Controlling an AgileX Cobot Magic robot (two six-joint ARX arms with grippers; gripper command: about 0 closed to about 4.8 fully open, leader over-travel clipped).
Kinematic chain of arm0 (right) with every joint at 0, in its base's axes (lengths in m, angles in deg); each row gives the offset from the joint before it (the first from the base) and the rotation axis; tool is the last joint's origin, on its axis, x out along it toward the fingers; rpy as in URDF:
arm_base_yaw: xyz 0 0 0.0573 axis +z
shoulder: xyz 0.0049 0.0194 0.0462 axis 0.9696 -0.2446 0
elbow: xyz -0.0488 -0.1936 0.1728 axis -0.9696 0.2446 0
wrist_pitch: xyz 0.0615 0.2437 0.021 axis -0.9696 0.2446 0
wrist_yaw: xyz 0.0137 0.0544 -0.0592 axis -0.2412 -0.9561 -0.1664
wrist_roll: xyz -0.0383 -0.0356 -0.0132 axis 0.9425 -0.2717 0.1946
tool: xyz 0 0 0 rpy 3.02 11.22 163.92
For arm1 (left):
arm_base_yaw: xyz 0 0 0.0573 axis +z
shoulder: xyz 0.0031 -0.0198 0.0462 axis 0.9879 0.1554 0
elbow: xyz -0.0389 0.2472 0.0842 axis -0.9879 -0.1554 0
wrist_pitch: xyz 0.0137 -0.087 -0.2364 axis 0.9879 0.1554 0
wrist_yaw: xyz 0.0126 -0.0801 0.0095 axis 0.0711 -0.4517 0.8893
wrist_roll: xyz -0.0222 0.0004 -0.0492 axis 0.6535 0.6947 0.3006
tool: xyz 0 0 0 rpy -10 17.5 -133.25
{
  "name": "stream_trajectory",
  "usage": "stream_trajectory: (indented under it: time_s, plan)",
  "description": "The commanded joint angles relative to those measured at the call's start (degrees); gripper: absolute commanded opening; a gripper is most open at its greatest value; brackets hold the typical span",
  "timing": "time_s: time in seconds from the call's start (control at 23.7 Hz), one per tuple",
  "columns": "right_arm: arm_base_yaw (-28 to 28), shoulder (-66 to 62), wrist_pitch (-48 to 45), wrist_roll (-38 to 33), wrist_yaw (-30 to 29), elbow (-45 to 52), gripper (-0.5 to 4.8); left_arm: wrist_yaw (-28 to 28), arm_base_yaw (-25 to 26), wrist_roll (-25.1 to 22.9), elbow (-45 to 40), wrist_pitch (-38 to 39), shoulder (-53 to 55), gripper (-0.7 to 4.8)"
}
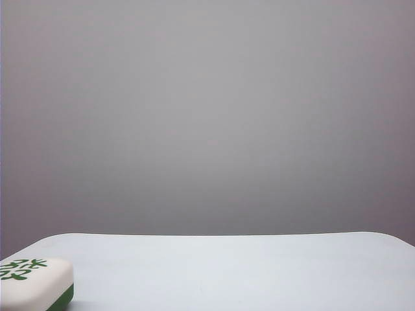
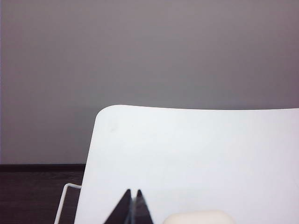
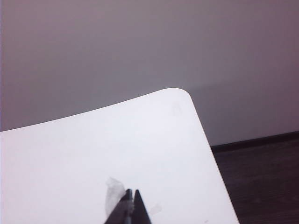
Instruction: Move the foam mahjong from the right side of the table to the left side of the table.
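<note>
Exterior view: foam mahjong (image 1: pixel 34 283) lies on the table (image 1: pixel 227 272) at its near left corner. Left tool (image 2: pixel 132 192) and right tool (image 3: pixel 131 191) hover fingertips together, empty

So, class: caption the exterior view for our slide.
Foam mahjong rests at the table's left edge; neither claw in view.

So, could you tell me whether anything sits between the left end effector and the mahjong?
Nothing visible does. The mahjong lies at the table's left, beside the shut left end effector, bare surface between. The right end effector, also shut, hangs well short of the far corner.
</note>
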Motion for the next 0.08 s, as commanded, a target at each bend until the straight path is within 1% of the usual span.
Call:
stream_trajectory:
  time_s: [0.04, 0.08]
  plan:
    - [0.0, 0.0, -0.1, 0.1, 0.1, 0.3, -0.04, -0.2, 0.0, -0.3, 0.3, -0.5, 0.0, -0.03]
    - [0.0, 0.0, -0.1, 0.1, 0.2, 0.3, -0.04, -0.2, 0.0, -0.3, 0.3, -0.5, 0.0, -0.03]
